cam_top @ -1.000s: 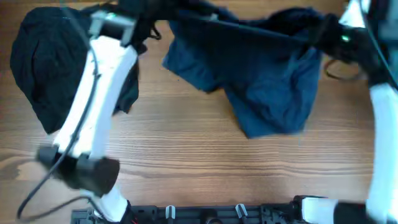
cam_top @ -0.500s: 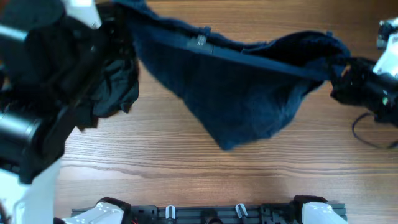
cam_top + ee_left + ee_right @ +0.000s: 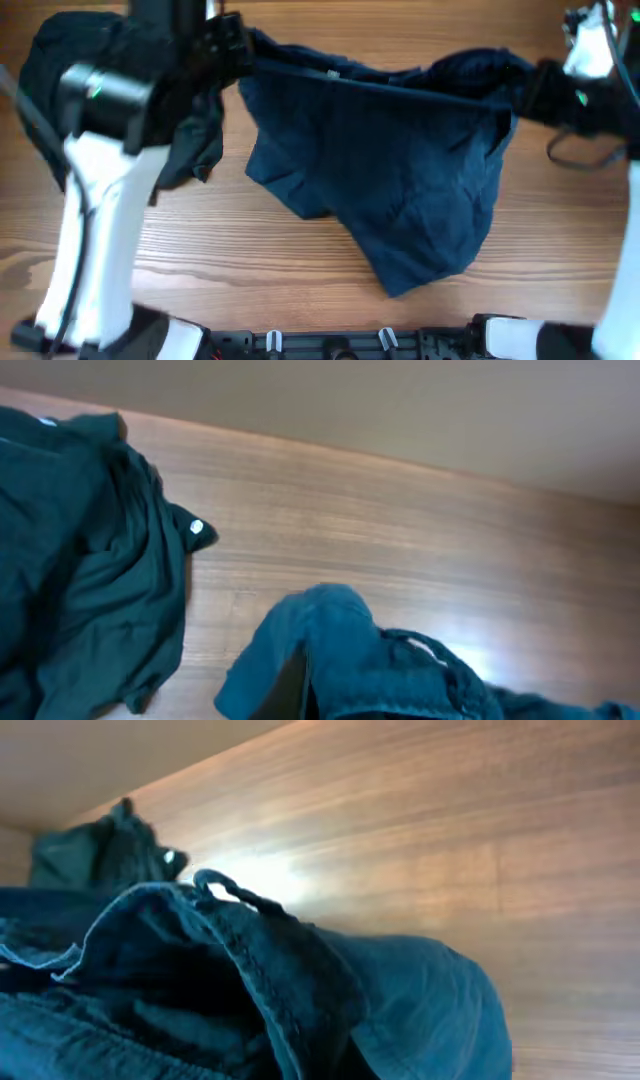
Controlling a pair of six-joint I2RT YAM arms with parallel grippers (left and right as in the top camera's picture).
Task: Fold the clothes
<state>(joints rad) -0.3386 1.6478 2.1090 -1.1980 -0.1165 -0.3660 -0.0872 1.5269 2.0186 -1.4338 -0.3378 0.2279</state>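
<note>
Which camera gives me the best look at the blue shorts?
Overhead: it shows the blue shorts whole, stretched wide with the fabric hanging below the waistband. Both wrist views catch only a bunched, close-up edge.

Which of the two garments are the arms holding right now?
The blue garment, stretched along its top edge between the left end effector and the right end effector. The black garment lies bunched at the table's left side, gripped by neither.

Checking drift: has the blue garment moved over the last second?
Yes: overhead, the blue garment now reaches closer to the black rail at the bottom.
</note>
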